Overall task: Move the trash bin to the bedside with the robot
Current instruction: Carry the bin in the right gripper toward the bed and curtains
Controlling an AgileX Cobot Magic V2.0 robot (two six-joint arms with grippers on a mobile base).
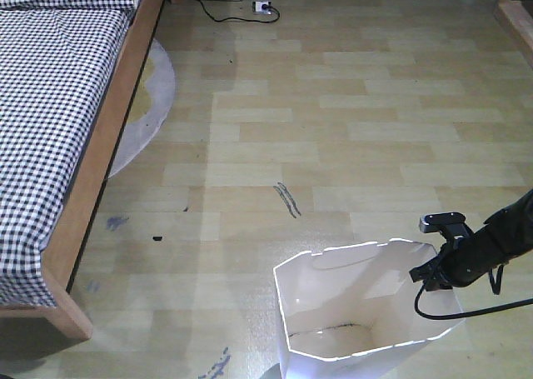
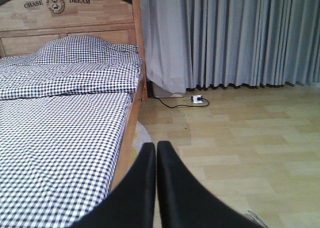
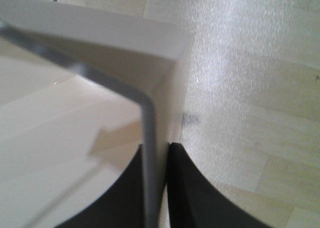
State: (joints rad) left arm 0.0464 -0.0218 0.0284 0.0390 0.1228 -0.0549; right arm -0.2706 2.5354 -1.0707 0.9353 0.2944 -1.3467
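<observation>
The white faceted trash bin (image 1: 350, 312) stands on the wooden floor at the bottom centre of the front view, cream inside. My right gripper (image 1: 433, 272) is at the bin's right rim. In the right wrist view the right gripper (image 3: 156, 153) is shut on the bin's rim (image 3: 150, 118), one black finger inside the wall and one outside. The bed (image 1: 50, 104), with its light wooden side rail (image 1: 108, 137) and checked bedding, is at the left, well apart from the bin. My left gripper (image 2: 156, 150) is shut and empty, pointing at the bed (image 2: 60, 138).
A round grey rug (image 1: 146, 104) lies half under the bed rail. A white power strip with a black cable (image 1: 263, 7) lies on the floor by the grey curtains (image 2: 230, 37). Dark scuffs (image 1: 287, 200) mark the floor. A wooden leg (image 1: 516, 17) stands at the far right.
</observation>
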